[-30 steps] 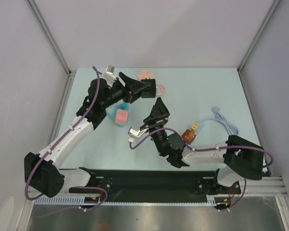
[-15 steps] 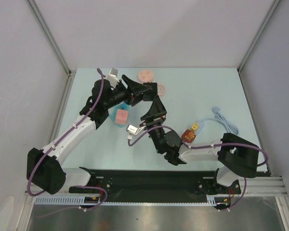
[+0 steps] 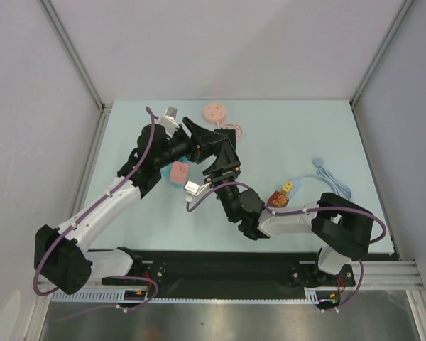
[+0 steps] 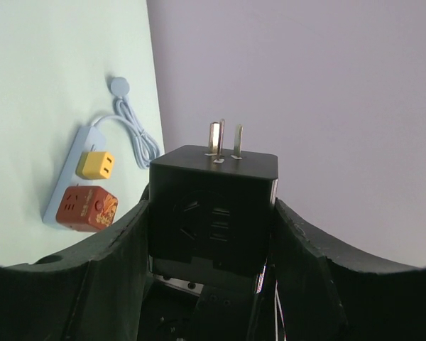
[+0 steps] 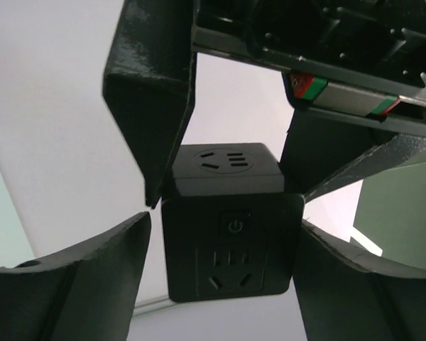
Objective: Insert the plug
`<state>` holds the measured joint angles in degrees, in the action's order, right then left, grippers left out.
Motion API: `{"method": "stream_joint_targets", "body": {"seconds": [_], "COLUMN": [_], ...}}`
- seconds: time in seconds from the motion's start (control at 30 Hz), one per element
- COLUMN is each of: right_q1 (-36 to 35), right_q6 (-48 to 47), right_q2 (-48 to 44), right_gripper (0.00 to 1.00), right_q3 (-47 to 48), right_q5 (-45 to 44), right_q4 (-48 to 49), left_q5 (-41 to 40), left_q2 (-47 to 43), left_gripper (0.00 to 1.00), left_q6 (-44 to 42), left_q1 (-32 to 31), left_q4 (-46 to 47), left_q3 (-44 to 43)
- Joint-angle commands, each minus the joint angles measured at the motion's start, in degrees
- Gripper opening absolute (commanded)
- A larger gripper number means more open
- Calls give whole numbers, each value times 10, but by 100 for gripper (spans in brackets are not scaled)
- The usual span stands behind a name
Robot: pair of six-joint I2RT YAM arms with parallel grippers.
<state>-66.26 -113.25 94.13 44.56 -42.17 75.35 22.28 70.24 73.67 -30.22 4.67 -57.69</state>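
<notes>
Both arms meet over the middle of the pale mint tabletop (image 3: 298, 135), and the black cube adapter (image 5: 231, 249) sits right between them, up in the air and off the surface. The left gripper (image 4: 211, 209) has it clamped, fingers pressed against two opposite faces. Its three metal prongs (image 4: 224, 138) stick out past the fingertips toward the plain wall.

From the right wrist you see the cube's power button and socket faces. The right gripper (image 5: 227, 241) is spread around the lower half of the cube. There's a thin gap showing on one side; on the other I can't tell whether the finger touches. It has nothing in its grasp.

Now the surface. A pink cube socket (image 3: 178, 172) sits on the table just below the left wrist. Toward the back edge lies a pink round disc (image 3: 214, 111) with a coiled pink cable (image 3: 236, 131) beside it. Off to the right, well apart from the grippers, a pale blue power strip (image 4: 67, 181) lies flat. A yellow plug (image 4: 96, 165) and a red cube adapter (image 4: 85, 207) are seated in it side by side, and its blue cable (image 4: 135, 138) loops away toward the right wall.

White panels (image 3: 227, 50) close in the table on three sides, with aluminium posts (image 3: 71, 53) at the back corners. A black rail (image 3: 220, 263) along the near edge carries the arm bases.
</notes>
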Motion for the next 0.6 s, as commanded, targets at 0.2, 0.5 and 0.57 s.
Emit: {"method": "stream_joint_targets", "body": {"seconds": [0.2, 0.5, 0.57], "right_q1": [21, 17, 17], "right_q6": [-31, 3, 9], "right_q2": [31, 27, 23], "right_gripper": [21, 0, 0], "right_q3": [31, 23, 18], "right_q5": [19, -6, -11], "right_q4": [130, 132, 132], "left_q5": [39, 39, 57], "left_q2": [-31, -35, -36], "left_gripper": [0, 83, 90], "left_q6": [15, -16, -8], "left_q1": [-27, -24, -22], "left_q4": [15, 17, 34], "left_q3": [6, -1, 7]}}
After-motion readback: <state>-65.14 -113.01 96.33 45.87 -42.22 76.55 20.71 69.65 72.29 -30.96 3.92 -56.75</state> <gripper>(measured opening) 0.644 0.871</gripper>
